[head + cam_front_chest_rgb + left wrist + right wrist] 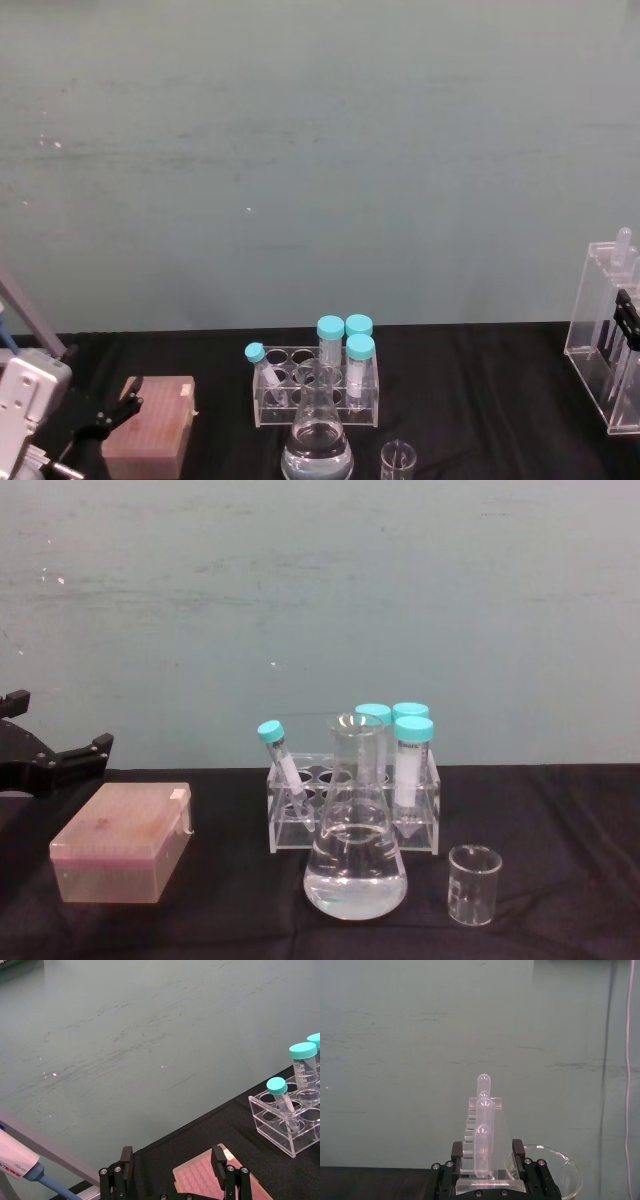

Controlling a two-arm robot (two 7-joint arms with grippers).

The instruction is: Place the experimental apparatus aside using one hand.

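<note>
R hand [487,1148] clamped on pipette rack [593,335] far right, L hand [171,1155] wide open, empty, by tip box [200,1180]

Pink tip box [122,842], clear tube rack [274,1130] with teal-capped tubes [412,765], black table [560,820], green wall [320,600]

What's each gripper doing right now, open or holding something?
Left gripper: open, fingers spread beside the pink tip box, holding nothing.
Right gripper: closed on the pipette rack.
</note>
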